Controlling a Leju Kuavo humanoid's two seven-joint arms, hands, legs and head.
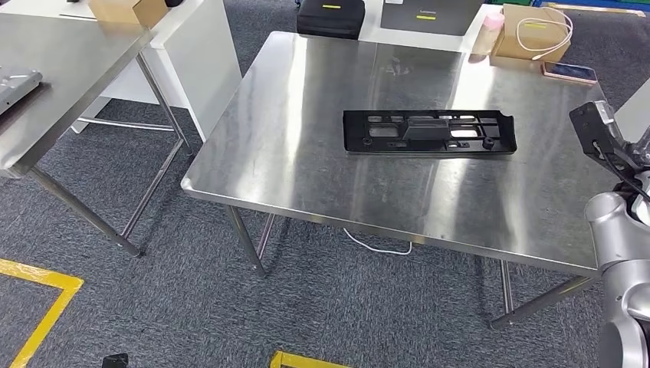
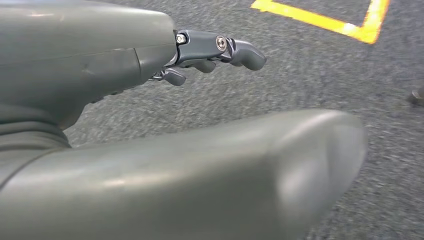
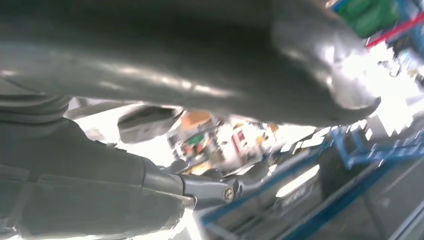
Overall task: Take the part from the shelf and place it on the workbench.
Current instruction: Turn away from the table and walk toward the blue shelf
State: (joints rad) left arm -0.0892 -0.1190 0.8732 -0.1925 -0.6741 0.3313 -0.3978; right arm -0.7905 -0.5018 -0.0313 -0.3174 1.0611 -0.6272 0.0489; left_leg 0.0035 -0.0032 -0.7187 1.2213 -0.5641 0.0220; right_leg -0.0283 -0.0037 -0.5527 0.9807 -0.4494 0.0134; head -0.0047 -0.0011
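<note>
The black plastic part, long and flat with cut-outs, lies flat on the steel workbench, right of its middle. My right arm rises at the workbench's right edge, with its dark wrist end lifted beside the table, apart from the part. In the blurred right wrist view my right hand has thumb and fingers apart and holds nothing. My left hand hangs over grey carpet, its fingers stretched out and empty.
A second steel table stands at the left across a carpet gap. At the workbench's far edge are a black case, a cardboard box with a white cable, and a phone. Yellow tape marks the floor.
</note>
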